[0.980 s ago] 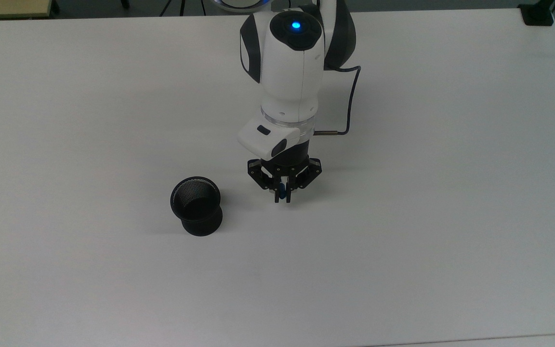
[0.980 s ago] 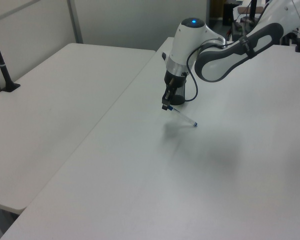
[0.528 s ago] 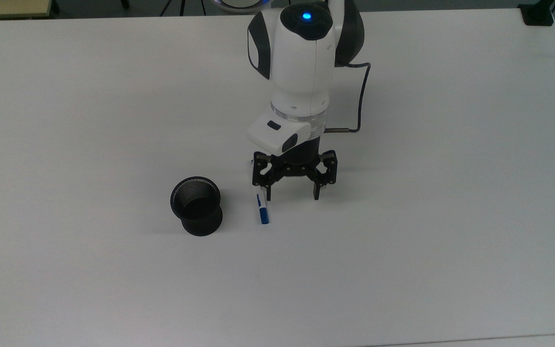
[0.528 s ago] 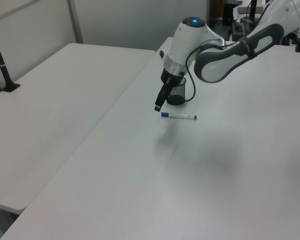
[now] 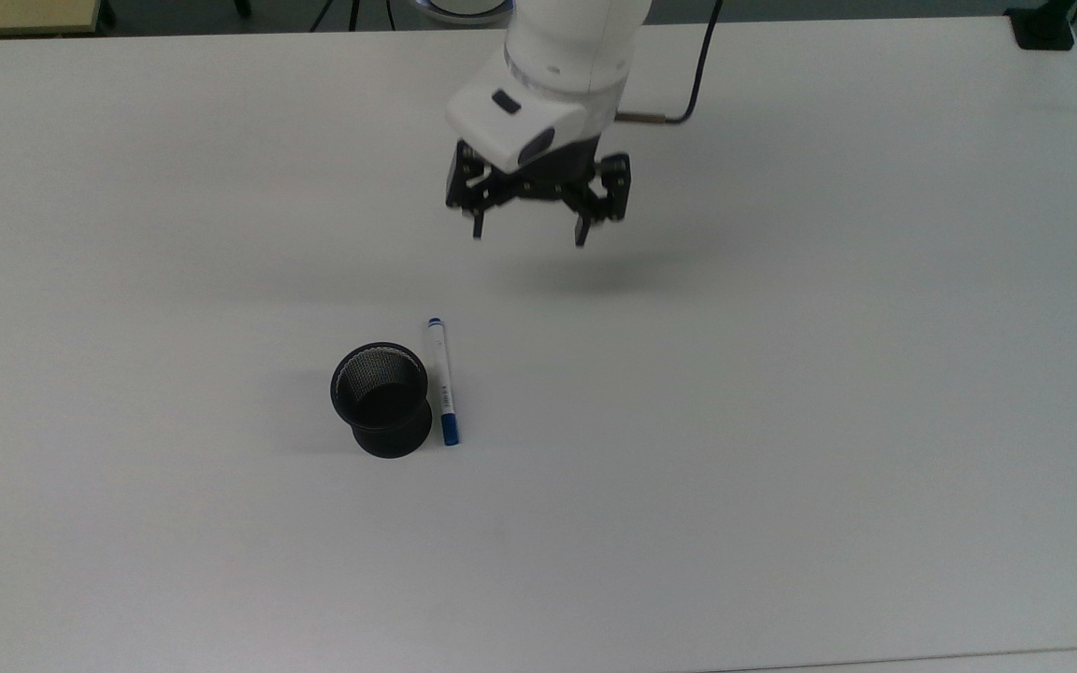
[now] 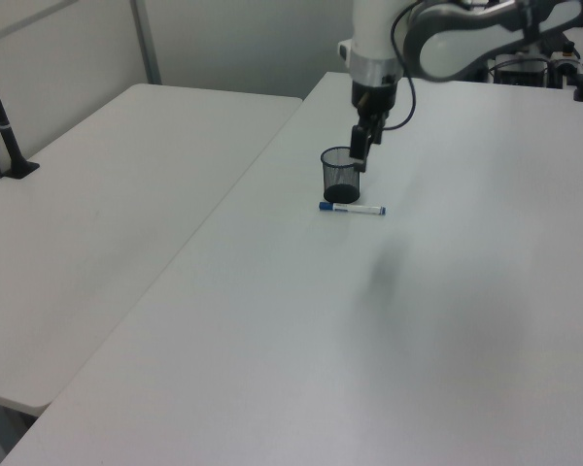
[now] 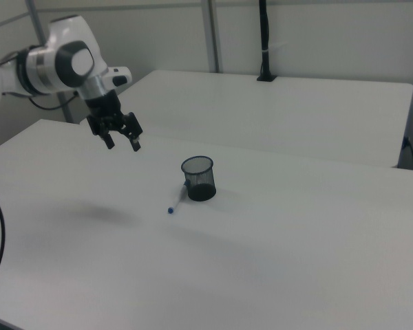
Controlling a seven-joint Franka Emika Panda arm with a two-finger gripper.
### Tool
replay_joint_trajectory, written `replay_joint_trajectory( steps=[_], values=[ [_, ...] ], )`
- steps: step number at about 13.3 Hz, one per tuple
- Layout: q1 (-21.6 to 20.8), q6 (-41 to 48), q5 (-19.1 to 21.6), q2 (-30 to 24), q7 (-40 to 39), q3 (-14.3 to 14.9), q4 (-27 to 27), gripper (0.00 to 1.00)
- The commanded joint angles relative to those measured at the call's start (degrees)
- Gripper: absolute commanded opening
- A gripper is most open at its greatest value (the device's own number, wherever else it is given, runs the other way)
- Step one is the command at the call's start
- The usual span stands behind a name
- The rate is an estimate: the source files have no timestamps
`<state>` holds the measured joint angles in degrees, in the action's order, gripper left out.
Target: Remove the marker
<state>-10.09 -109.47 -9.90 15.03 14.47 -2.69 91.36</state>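
The marker [image 5: 442,380] [image 6: 352,208] [image 7: 177,201], white-barrelled with a blue cap, lies flat on the white table [image 5: 782,421] right beside the black mesh cup [image 5: 380,398] [image 6: 340,176] [image 7: 198,178]. In the top view it is on the cup's right, cap end nearer the bottom edge. My gripper [image 5: 529,230] [image 6: 360,155] [image 7: 122,143] hangs open and empty high above the table, well away from the marker toward the top view's upper side.
A second white table [image 6: 107,194] [image 7: 296,110] adjoins this one. A black post with a clamp [image 6: 2,121] [image 7: 264,41] stands on it. The arm's dark cable [image 5: 688,84] trails by the wrist.
The gripper opened and let go of the marker, which now lies by the cup. The arm then rose and drew back toward the top view's upper edge.
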Motion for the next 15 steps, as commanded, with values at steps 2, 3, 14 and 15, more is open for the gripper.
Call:
replay_joint_trajectory(
  steps=[2, 3, 14, 15],
  values=[
    [0.94, 11.88, 5.4, -8.25, -8.9, 0.84, 2.51, 1.0],
    [3.12, 13.21, 6.46, -10.79, -11.71, 0.75, 3.38, 1.0],
    [9.21, 18.94, 9.72, -16.35, -14.2, 1.02, 3.65, 1.0],
    [9.21, 18.94, 9.72, -16.26, -14.2, 0.93, 3.65, 1.0]
  ],
)
